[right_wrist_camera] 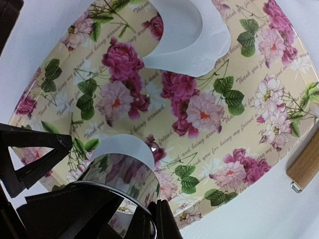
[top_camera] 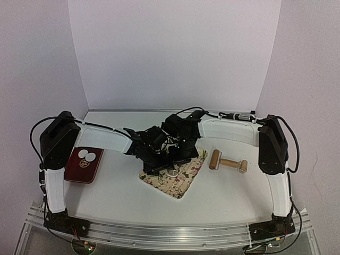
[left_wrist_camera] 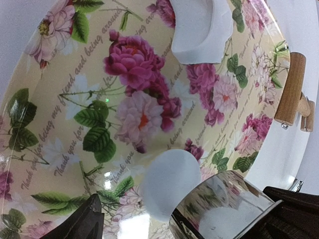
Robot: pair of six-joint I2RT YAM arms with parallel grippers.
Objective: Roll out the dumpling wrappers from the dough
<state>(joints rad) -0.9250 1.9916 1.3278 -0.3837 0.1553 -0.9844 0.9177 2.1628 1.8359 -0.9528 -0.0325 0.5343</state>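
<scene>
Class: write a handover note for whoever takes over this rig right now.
Left gripper open, at the cut disc on the mat, not gripping it.
Right gripper shut on the cutter, next to that disc.
Two wrappers lie on the tray; dough scrap on the mat; pin right of it.
Done: three discs cut.
Left: move the disc to the tray, probably re-roll the scrap.

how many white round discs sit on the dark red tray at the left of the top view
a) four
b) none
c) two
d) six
c, since two thin white round dumpling wrappers lie side by side at the far end of the dark red rectangular tray, and no other disc shows on it.
</scene>
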